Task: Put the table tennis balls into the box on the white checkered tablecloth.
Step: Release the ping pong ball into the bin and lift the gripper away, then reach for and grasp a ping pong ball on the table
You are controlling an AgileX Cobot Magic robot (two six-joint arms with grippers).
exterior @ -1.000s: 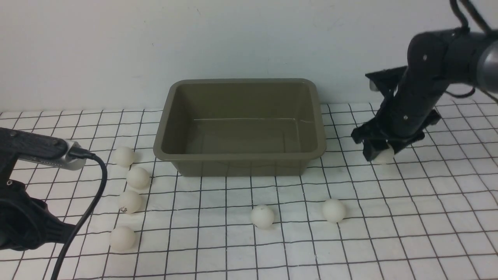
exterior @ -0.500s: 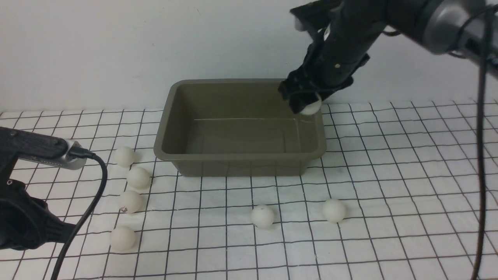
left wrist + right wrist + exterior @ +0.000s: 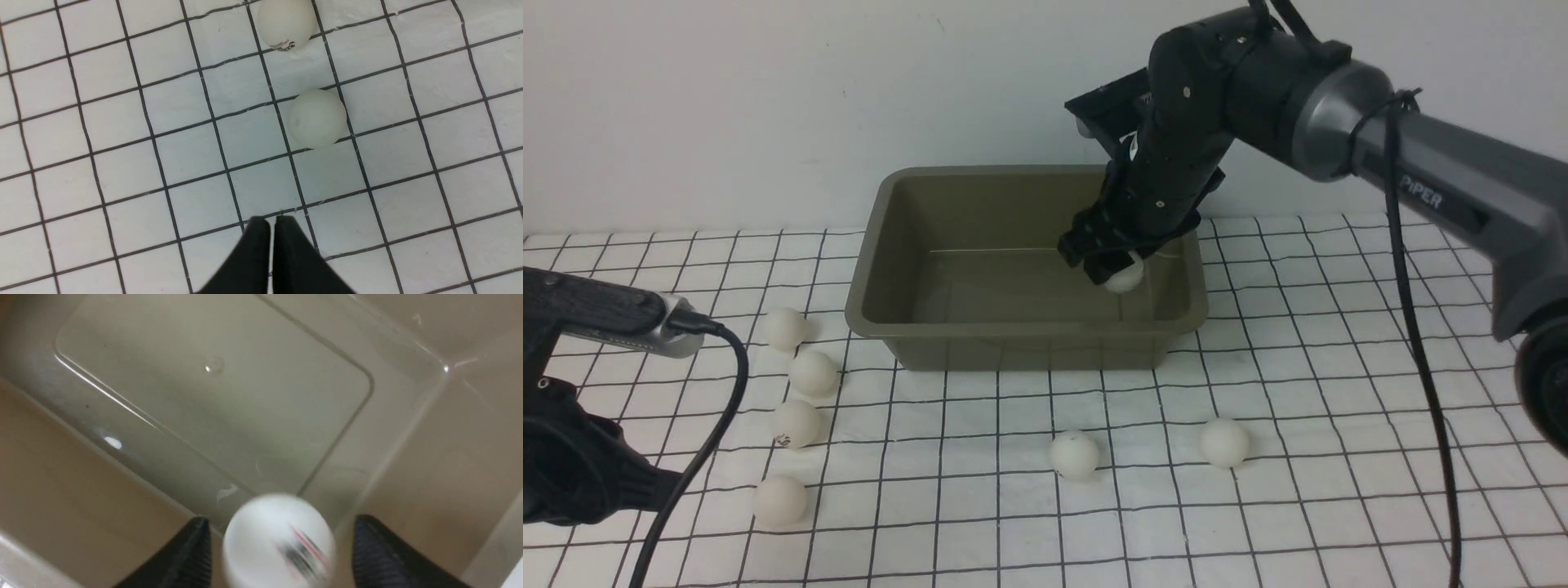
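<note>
Hovering over the 3 o'clock end of the box point(image 3: 1029, 347), right gripper point(image 3: 1107, 268) has its jaws apart. Right wrist view shows a gap on each side between the fingers point(image 3: 184, 559) and the released ball point(image 3: 280, 543), so nothing is clamped. The ball's print is smeared by blur, and I can't tell if it touches the box floor

Box sits on the checkered tablecloth point(image 3: 1339, 425), at 12 o'clock of the cloth in view. Six more balls lie on the cloth outside the box:
- loose line at the box's 8 o'clock: far ball point(image 3: 783, 328), second ball point(image 3: 813, 372), third ball point(image 3: 796, 423) with a dark mark, near ball point(image 3: 780, 500)
- centre ball point(image 3: 1074, 454) at 6 o'clock
- right ball point(image 3: 1223, 442) at 5 o'clock

Left gripper point(image 3: 271, 220) has its fingers pressed together with nothing between them, over bare cloth. Two balls lie ahead of its tips, well apart from them
</note>
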